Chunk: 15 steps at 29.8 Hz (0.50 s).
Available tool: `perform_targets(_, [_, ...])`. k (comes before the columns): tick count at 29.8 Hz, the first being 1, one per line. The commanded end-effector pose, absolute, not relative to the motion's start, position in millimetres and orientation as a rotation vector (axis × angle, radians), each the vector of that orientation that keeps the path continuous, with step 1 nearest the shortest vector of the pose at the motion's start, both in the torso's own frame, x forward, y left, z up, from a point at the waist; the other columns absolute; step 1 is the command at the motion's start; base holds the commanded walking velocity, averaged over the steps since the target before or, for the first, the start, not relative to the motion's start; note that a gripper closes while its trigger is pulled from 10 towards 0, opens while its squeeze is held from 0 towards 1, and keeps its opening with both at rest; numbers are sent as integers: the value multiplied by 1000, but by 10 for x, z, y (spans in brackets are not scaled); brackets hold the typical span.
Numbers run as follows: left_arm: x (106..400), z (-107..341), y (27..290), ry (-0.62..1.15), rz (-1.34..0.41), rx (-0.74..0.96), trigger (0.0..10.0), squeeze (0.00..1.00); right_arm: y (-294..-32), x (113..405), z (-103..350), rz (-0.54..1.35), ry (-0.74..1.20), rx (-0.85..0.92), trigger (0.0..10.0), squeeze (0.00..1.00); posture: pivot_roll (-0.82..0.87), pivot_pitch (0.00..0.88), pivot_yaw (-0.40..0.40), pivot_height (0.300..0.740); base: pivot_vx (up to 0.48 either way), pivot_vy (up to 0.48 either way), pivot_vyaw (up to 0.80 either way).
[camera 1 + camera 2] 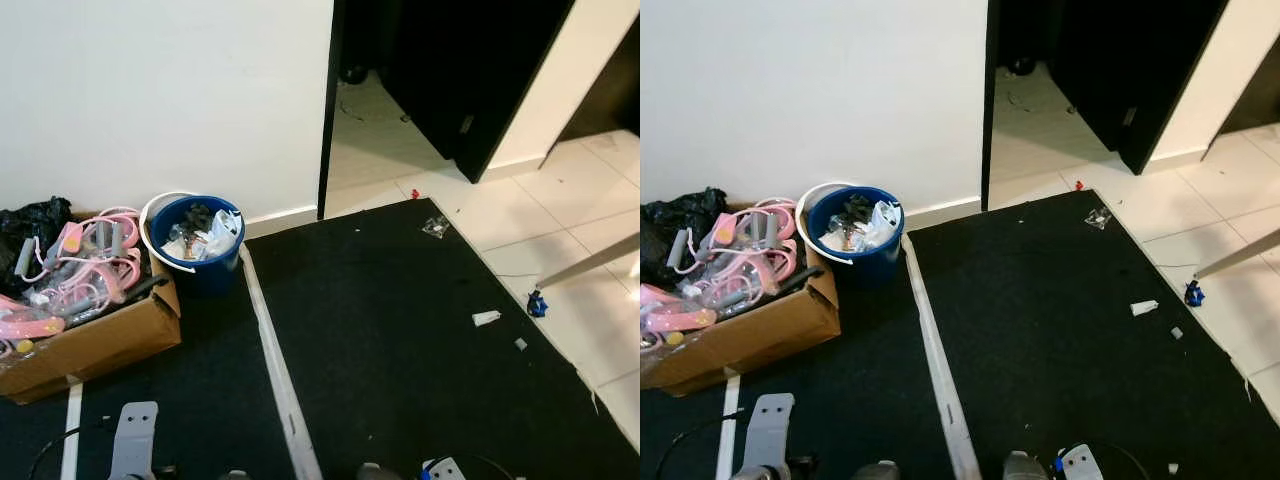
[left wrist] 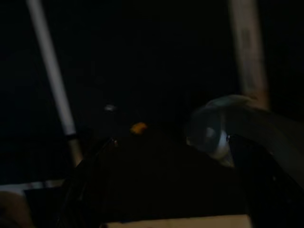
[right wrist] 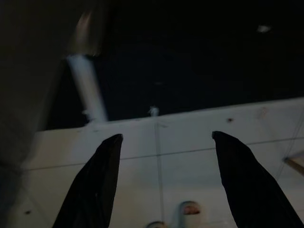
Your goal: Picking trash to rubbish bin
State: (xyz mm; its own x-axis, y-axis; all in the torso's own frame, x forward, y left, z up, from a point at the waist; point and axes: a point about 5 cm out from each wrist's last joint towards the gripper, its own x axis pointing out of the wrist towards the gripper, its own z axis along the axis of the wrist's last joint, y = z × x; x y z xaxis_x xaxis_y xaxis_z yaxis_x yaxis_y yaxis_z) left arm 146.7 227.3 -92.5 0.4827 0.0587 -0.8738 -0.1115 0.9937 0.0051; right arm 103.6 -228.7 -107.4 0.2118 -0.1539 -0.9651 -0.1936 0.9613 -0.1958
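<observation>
Against the white wall at the left of the frame, a blue rubbish bin (image 1: 198, 243) stands already heaped with wrappers, tucked beside a cardboard box (image 1: 95, 335) of pink exercise bands, likely parked there to stay off the walkway. Scraps of trash lie scattered across the black mat (image 1: 400, 330) toward the right of the frame: a white scrap (image 1: 486, 318) near the mat's right edge, a smaller pale bit (image 1: 521, 344) just below it, a clear wrapper (image 1: 436, 227) at the mat's upper corner, and a small blue object (image 1: 537, 304) on the white tiles just off the mat.

Seen from its wrist camera, the right gripper (image 3: 167, 142) hangs over the line where mat meets tile, its two black fingers spread wide with nothing between them, presumably readied for a pick-up. No scrap lies between the fingers; a tiny white fleck (image 3: 153, 111) sits at the mat's edge ahead of them. The left gripper moves in shade in a very dark view, and whether its fingers are parted cannot be told.

Judging by the spread of litter, the white scrap at the right of the frame looks the nearest target, with the bin well apart from it across the mat.
</observation>
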Motion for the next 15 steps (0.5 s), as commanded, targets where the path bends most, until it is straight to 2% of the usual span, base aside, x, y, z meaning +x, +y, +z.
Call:
perform_targets(1, [1445, -919, 2336, 1070, 115, -41, 10000, 0, -2243, 968, -1100, 33, 1381, -283, 10000, 0, 76, 81, 50, 740, 0, -480, 0])
perform_targets(15, [1464, -917, 2312, 1066, 100, -40, 10000, 0, -2290, 1025, -1076, 14, 1366, -288, 10000, 0, 69, 85, 50, 740, 0, -480, 0])
